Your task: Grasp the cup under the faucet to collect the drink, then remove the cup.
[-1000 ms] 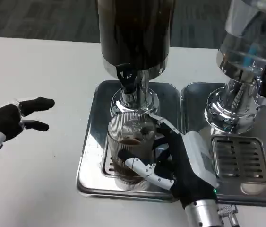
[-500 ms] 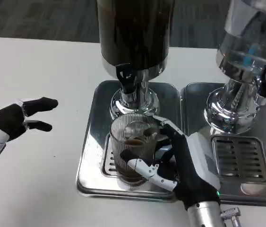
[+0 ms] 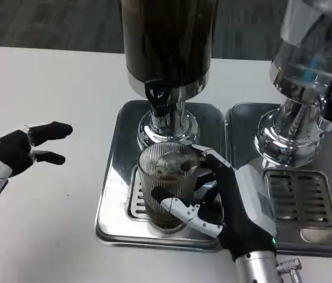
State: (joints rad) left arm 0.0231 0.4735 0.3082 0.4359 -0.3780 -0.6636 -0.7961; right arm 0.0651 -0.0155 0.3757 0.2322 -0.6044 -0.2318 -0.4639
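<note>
Head view: the ribbed cup (image 3: 167, 183) stands on the drip tray (image 3: 114, 194) below the faucet (image 3: 157, 97). The right hand (image 3: 227, 200) wraps it from the right. The left hand (image 3: 13, 154) hovers empty over the counter (image 3: 48, 94), fingers apart.

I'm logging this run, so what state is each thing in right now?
cup: upright on the drip tray under the faucet, dark drink inside
right hand: grips the cup
left hand: holds nothing, fingers apart
faucet: no stream visible
dark dispenser: holds dark drink
</note>
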